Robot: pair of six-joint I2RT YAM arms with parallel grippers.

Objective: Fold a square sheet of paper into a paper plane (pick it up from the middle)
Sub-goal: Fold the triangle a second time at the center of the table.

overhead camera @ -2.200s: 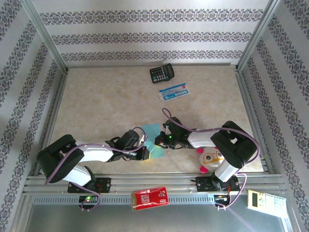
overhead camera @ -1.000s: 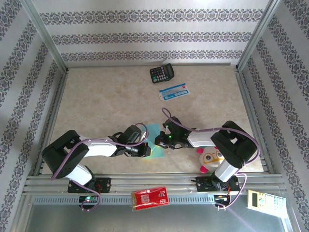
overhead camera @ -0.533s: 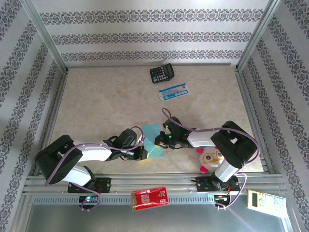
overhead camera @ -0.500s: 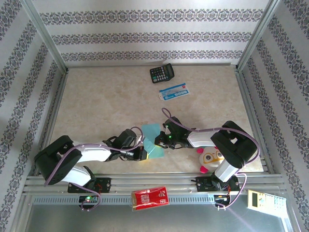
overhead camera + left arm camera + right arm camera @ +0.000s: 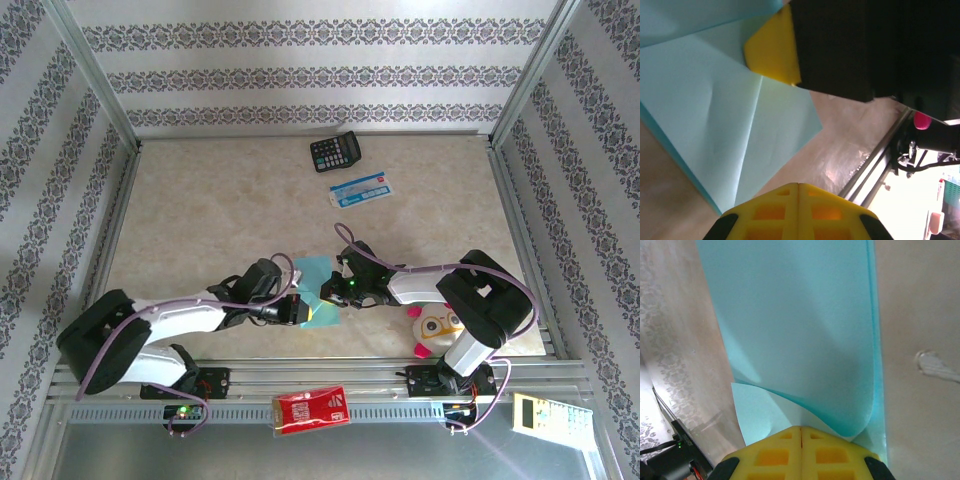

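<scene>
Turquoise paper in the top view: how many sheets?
1. The square sheet of paper lies partly folded at front centre, between the left gripper and the right gripper. The grippers cover parts of it, so a hidden second sheet can't be ruled out.

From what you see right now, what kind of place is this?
Probably a robot test booth: two arms bolted to a metal rail, patterned panels walling the table, and stray items like a calculator and a card.

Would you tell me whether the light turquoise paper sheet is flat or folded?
Partly folded: the turquoise paper sheet curls over its lower layer at the right gripper.
</scene>
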